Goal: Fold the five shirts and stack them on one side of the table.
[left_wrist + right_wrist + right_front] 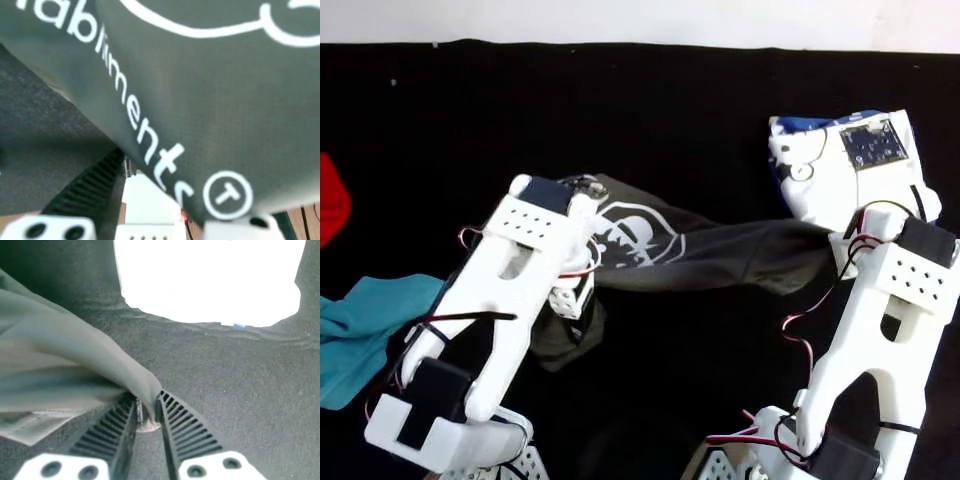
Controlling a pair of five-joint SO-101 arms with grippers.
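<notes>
Dark grey soft-cloth shirt with white print [720, 255], likely light and limp, spans the black-clothed table [670, 120]; right gripper [148, 412] is clamped on an edge fold, the sensible hold; left gripper [585, 190] sits under cloth, its grasp impossible to tell

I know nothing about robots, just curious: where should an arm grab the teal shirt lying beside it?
On the teal shirt, likely the far edge, which lies clear of the left arm, coming straight down: it lies flat and rumpled on the table, so a raised fold is the easiest thing to pinch.
</notes>
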